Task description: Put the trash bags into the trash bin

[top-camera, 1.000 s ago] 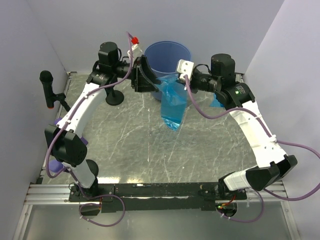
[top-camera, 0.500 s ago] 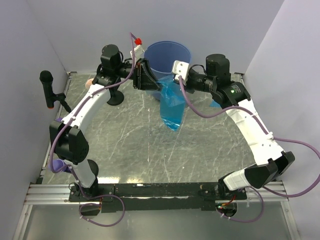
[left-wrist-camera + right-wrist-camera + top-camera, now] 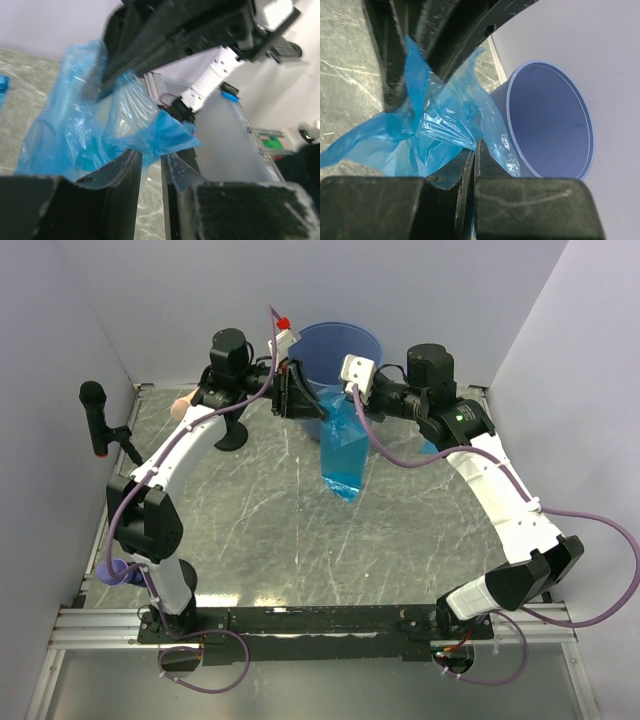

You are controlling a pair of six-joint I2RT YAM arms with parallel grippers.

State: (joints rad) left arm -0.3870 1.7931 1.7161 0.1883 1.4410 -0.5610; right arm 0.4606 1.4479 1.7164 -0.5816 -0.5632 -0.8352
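A thin bright-blue trash bag (image 3: 345,452) hangs in front of the round blue trash bin (image 3: 340,345) at the back of the table, its lower end near the tabletop. My right gripper (image 3: 342,400) is shut on the bag's top edge, with film pinched at the tips (image 3: 476,145) beside the bin's open mouth (image 3: 550,120). My left gripper (image 3: 308,408) has come in from the left. Its jaws stand narrow (image 3: 151,156), with a fold of the bag (image 3: 75,125) at their tips, not yet caught. A second small blue bag (image 3: 432,448) lies partly hidden behind the right arm.
A black stand (image 3: 232,436) sits left of the bin, under the left arm. A black handle-like object (image 3: 95,415) sticks out from the left wall. Grey walls close in at the back and both sides. The arm bases and rail (image 3: 320,620) run along the near edge.
My left gripper has moved right to the bag and narrowed its jaws on the film. The right gripper has shifted left toward the bin, still holding the bag's top.
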